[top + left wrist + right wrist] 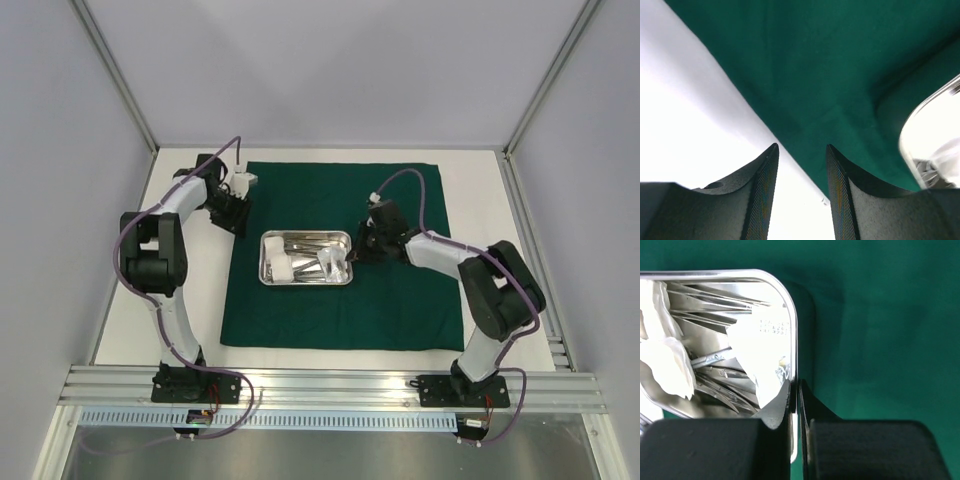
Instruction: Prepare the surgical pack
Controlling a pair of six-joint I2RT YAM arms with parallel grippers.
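Matt green cloth [330, 300] under a glossy steel tray [305, 283] holding soft white gauze [280, 267].

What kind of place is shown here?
Probably a robot test cell, not a clinic: bare grey walls and an aluminium frame enclose a white table holding a green cloth and a steel tray.

tray [306, 284] on cloth [330, 315] centre; instruments [312, 243] and gauze [280, 268] in tray; cloth on table [475, 190]
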